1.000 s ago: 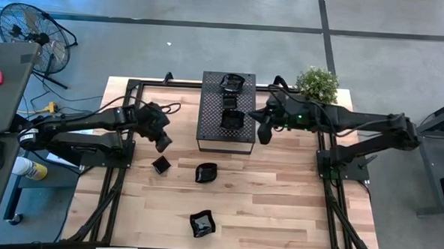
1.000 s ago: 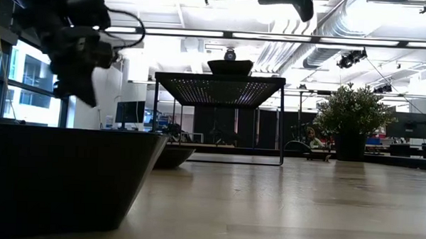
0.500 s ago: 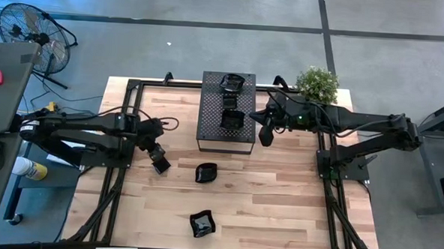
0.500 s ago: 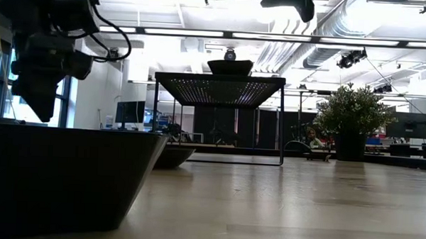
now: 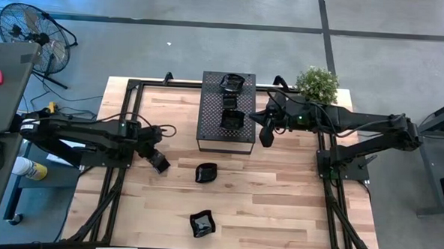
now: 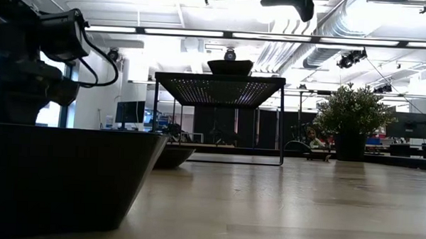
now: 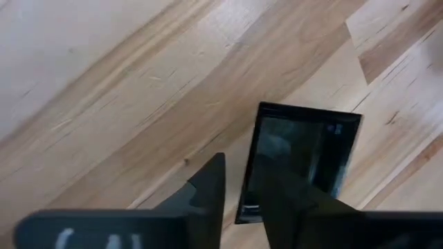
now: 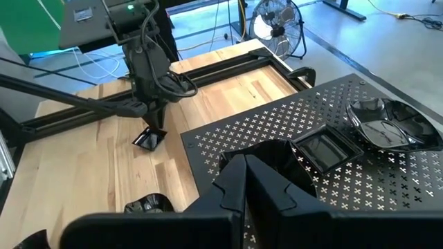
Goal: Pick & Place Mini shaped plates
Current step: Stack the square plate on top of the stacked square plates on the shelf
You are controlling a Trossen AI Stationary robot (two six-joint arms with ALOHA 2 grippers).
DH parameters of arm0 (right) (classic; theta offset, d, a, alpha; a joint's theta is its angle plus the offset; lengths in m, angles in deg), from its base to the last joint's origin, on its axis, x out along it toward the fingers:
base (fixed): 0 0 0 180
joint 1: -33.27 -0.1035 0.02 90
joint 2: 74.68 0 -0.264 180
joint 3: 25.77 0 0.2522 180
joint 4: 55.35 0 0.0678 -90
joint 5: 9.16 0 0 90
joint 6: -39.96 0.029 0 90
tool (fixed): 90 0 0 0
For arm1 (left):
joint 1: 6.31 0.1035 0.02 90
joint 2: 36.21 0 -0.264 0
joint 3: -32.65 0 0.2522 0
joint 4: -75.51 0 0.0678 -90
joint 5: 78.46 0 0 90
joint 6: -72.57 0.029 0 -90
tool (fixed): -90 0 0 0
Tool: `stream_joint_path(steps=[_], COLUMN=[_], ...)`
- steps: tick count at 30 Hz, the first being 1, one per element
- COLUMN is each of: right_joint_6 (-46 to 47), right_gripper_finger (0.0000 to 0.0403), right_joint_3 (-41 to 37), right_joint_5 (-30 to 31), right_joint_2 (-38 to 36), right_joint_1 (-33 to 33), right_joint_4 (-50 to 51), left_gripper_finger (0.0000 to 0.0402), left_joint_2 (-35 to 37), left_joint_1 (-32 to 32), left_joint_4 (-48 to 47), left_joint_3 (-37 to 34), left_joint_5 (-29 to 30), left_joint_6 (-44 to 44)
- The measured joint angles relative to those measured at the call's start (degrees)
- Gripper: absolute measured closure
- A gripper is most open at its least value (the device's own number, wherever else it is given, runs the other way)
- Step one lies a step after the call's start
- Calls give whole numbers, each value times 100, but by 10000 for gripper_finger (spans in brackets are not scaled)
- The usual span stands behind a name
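A small black square plate (image 7: 299,158) lies flat on the wood table near its left side. My left gripper (image 5: 158,161) stands over it, pointing steeply down and open. It also shows in the right wrist view (image 8: 151,130) and the low view (image 6: 18,105). Three plates (image 5: 232,82) (image 5: 230,101) (image 5: 233,119) rest on the perforated black box (image 5: 225,137). Two more plates (image 5: 206,172) (image 5: 202,223) lie on the table. My right gripper (image 5: 265,135) hangs shut and empty beside the box's right side. My left gripper comes from above with one finger (image 7: 208,188) outside the square plate's rim (image 7: 243,205) and the other finger (image 7: 287,200) over its inside. A strip of table shows between the outer finger and the rim. I cannot tell whether the inner finger touches the plate.
A potted plant (image 5: 317,83) stands at the far right corner. Black frame rails (image 5: 124,120) run along the table's left and right sides. The box (image 8: 291,131) stands on thin legs at the far middle. Bare wood lies to the near right.
My left gripper has come down and toward the table's near edge onto the square plate, rolling as it sank. The plate has stayed where it was. My right arm has kept still.
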Motion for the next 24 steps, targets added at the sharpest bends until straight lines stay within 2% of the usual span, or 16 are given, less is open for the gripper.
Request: stream_joint_path(steps=[6,13,24], right_joint_6=[-90,-192,-302], right_gripper_finger=[401,397,397], right_joint_3=[0,0,0], right_joint_5=[0,2,-25], right_joint_2=[2,2,2], right_joint_1=[0,0,0], right_joint_4=[-2,-2,-1], left_gripper_finger=[394,400,401], left_joint_2=[4,33,44], left_joint_1=[0,2,4], left_joint_4=[112,19,-584], left_joint_3=[0,416,2195], left_joint_5=[-22,-103,-111], left_joint_6=[111,109,-89])
